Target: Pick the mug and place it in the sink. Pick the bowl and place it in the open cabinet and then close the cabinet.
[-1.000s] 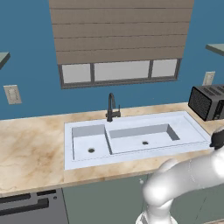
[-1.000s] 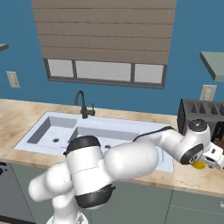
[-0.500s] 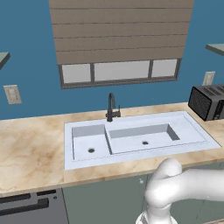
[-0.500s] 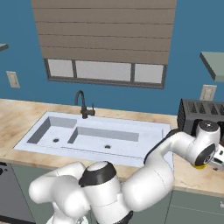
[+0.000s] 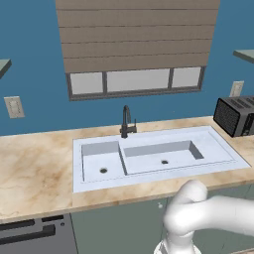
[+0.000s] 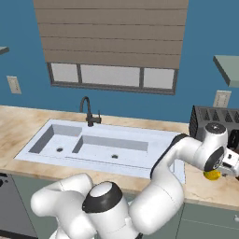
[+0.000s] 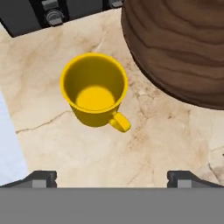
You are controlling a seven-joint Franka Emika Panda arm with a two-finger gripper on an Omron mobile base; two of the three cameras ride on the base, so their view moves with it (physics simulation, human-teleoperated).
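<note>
In the hand view the yellow mug (image 7: 94, 89) stands upright on the marble counter, its handle (image 7: 120, 123) turned toward me. My gripper (image 7: 111, 178) hovers above it, open, with nothing between the fingertips (image 7: 42, 178). Right of the mug sits the dark wooden bowl (image 7: 175, 48), apart from it. The pale sink (image 6: 107, 140) with its black faucet (image 6: 87, 110) lies to the left, and its edge (image 7: 6, 144) shows in the hand view. In the right base view the mug (image 6: 212, 175) peeks out under my hand. A grey-green cabinet corner (image 6: 227, 68) hangs at the upper right; its doors are out of view.
A dark boxy appliance (image 6: 210, 122) stands on the counter behind the mug, against the blue wall; its front (image 7: 57, 13) shows close above the mug. The left base view has the sink (image 5: 158, 154), the appliance (image 5: 236, 116), and a dishwasher front (image 5: 32, 232) below the counter.
The arm's elbow has dropped, so its dark joint has left the left base view, and the hand still hangs over the mug by the appliance. The gripper stayed open.
</note>
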